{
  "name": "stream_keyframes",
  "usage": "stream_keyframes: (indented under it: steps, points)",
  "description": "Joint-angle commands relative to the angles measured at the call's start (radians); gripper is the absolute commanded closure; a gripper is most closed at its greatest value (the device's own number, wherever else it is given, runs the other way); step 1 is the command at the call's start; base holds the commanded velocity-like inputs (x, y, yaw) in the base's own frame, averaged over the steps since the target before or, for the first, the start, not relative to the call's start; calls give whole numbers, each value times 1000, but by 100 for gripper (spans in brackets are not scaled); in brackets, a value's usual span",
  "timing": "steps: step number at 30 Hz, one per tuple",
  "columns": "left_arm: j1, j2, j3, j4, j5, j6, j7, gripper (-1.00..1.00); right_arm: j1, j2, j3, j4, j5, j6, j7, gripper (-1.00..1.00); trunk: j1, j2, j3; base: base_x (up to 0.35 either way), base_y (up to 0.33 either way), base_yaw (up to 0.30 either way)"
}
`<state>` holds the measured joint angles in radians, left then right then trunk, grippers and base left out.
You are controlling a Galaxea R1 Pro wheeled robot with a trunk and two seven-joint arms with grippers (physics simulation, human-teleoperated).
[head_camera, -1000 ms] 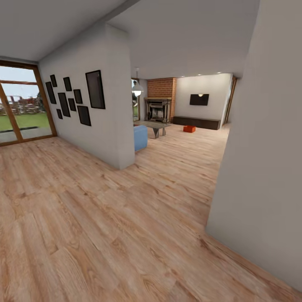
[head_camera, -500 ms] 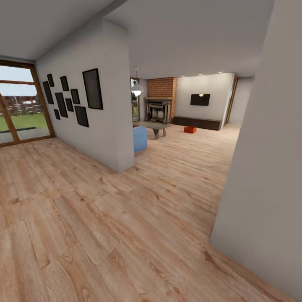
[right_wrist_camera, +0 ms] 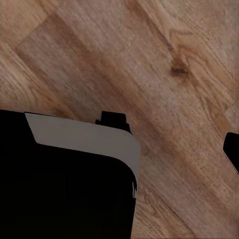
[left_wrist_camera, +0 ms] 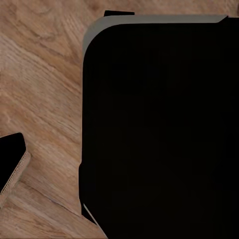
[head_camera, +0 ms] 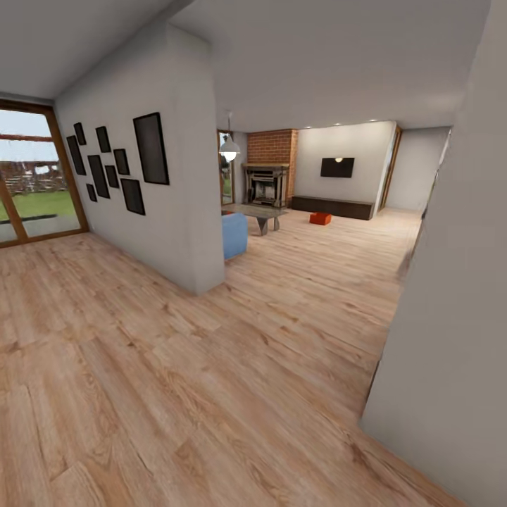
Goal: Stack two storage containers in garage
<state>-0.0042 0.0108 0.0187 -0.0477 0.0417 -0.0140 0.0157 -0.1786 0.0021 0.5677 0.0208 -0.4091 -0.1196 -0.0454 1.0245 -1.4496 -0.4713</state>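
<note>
My view has slid forward past the grey wall point(head_camera: 451, 296) at my right — more of the living room shows now. One orange storage container point(head_camera: 320, 218) sits on the plank floor point(head_camera: 211, 366), near the dark low cabinet point(head_camera: 331, 205). My jaws' state — both open and empty.

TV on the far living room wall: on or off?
Off, as far as shows: the TV screen is plain black, apart from one small bright spot that may be a light's reflection.
</note>
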Motion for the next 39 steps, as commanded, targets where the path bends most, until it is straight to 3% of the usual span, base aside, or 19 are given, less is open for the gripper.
stream_keyframes:
  steps: [1, 39]
  points:
    - [0, 0, 1, 0, 4, -2, 1, -100, -1, 0, 8, 2, -8, -5, -1, -100, 0, 0, -1, 297, 0, 0]
    - [0, 0, 1, 0, 4, -1, 1, -100, -1, 0, 8, 2, -8, -5, -1, -100, 0, 0, -1, 293, 0, 0]
